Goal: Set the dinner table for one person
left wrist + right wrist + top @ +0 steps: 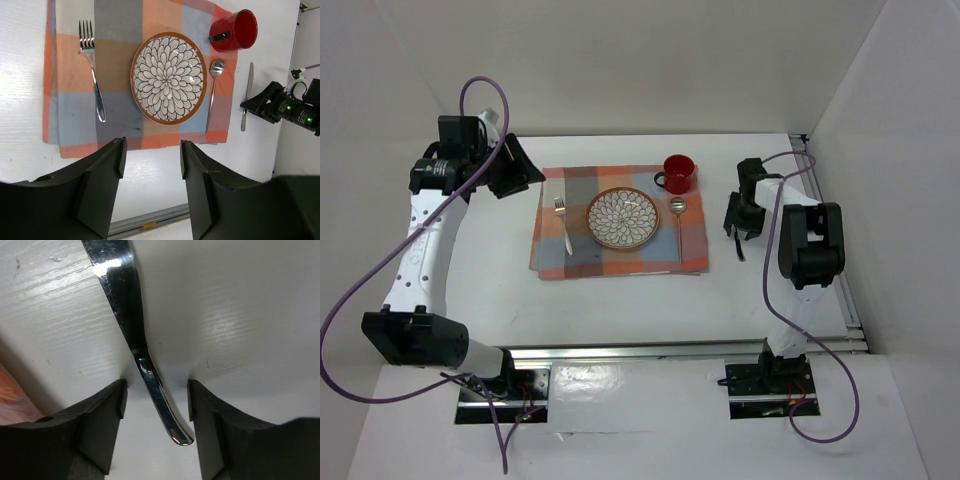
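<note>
Firstly, dinner table point(620, 310): white matte top, spanning the workspace from the arm bases at the near edge to the far wall.

- Placemat point(620, 262): orange, blue and grey checked cloth, flat on the table, set a little toward the far side.
- Plate point(622, 217): round, brown rim, petal pattern, at the centre of the placemat.
- Fork point(563, 222): on the placemat, left of the plate, apart from it, tines toward the far side.
- Spoon point(677, 215): on the placemat, just right of the plate, bowl toward the far side.
- Mug point(679, 172): red, upright, at the far right corner of the placemat, beyond the spoon's bowl, dark handle toward the left.
- Knife point(247, 95): on bare table just right of the placemat, roughly parallel to the spoon, narrow end toward the near side.
- Right gripper point(156, 387): low over the table, right of the placemat, fingers apart, knife's near end lying between them and touching neither.
- Left gripper point(152, 145): raised above the table, left of the placemat toward the far side, fingers apart, holding nothing.
</note>
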Action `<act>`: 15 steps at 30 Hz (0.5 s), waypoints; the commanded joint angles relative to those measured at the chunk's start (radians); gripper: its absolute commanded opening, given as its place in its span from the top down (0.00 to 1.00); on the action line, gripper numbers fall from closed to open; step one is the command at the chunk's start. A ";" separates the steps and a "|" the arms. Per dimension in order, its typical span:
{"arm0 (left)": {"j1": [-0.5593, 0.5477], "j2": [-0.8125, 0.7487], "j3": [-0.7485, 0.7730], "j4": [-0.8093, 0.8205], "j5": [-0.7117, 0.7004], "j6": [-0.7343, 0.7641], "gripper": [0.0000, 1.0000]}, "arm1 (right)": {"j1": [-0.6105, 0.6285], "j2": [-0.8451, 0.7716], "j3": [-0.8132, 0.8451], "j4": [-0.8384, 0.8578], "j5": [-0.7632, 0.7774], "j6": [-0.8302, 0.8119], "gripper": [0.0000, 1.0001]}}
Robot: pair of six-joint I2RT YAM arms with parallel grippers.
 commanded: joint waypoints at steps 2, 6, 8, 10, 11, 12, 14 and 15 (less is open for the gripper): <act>0.005 0.016 0.003 0.036 0.023 -0.020 0.37 | -0.028 -0.006 -0.038 0.042 -0.057 -0.025 0.43; 0.005 0.025 0.003 0.058 0.044 -0.031 0.37 | -0.037 0.043 -0.039 0.066 -0.068 -0.021 0.66; 0.005 0.036 0.015 0.058 0.044 -0.040 0.37 | -0.037 0.063 -0.025 0.056 -0.033 -0.021 0.74; 0.005 0.036 0.015 0.058 0.053 -0.040 0.37 | -0.028 0.063 -0.025 0.056 -0.007 -0.009 0.81; 0.005 0.036 0.024 0.058 0.053 -0.040 0.37 | -0.028 0.054 -0.025 0.056 0.005 -0.009 0.85; 0.005 0.036 0.024 0.058 0.053 -0.040 0.37 | -0.028 0.054 -0.025 0.056 0.005 0.002 0.88; 0.005 0.036 0.024 0.058 0.053 -0.040 0.37 | -0.028 0.017 -0.025 0.056 0.031 0.002 0.93; 0.005 0.045 0.024 0.058 0.053 -0.040 0.37 | -0.028 0.008 -0.025 0.056 0.032 0.013 0.93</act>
